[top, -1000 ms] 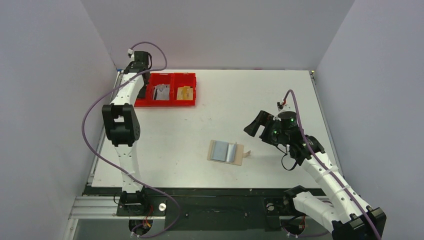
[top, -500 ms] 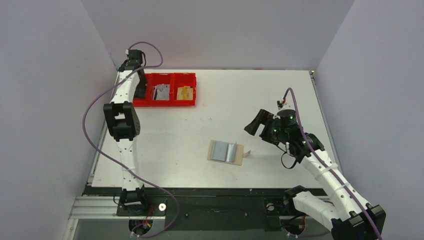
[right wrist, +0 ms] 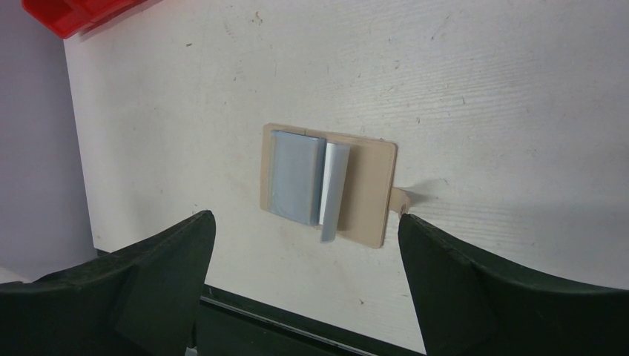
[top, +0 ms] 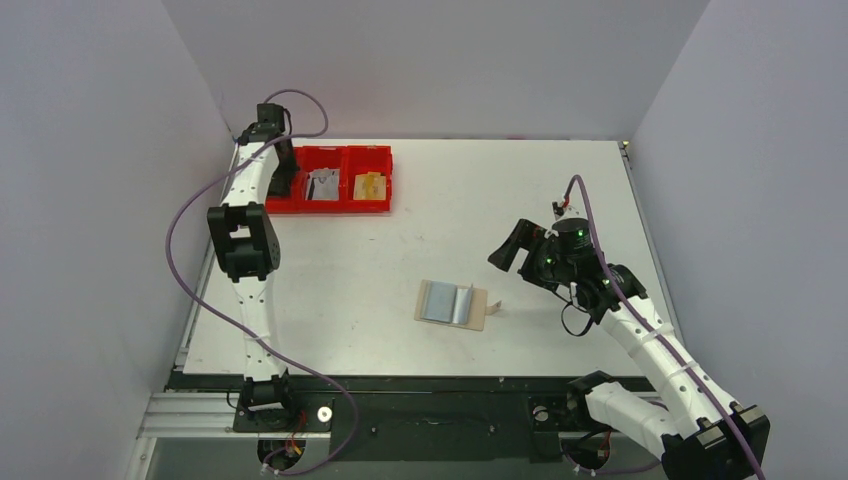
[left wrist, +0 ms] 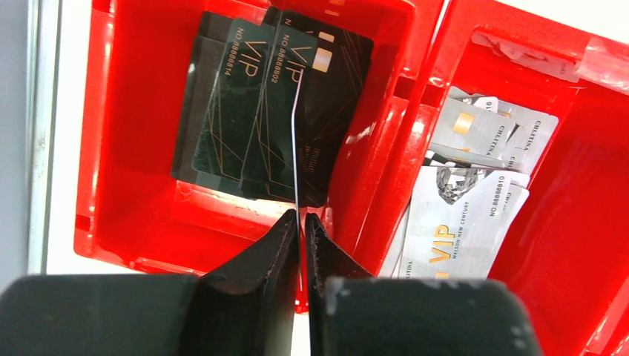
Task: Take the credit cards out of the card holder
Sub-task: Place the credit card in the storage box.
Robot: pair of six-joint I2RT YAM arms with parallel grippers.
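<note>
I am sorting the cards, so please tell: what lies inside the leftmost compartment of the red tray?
Several dark VIP cards, overlapping. The left gripper holds a thin card edge-on above them. The lower cards' faces are covered.

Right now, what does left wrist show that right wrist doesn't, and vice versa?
Only left wrist: left claw shut on a thin card seen edge-on, above dark cards in the red tray; silver cards in the next compartment.
Only right wrist: right claw open over the tan card holder with pale blue plastic sleeves, one standing up.
Both: the red tray, just a corner in right wrist, and the white table.
</note>
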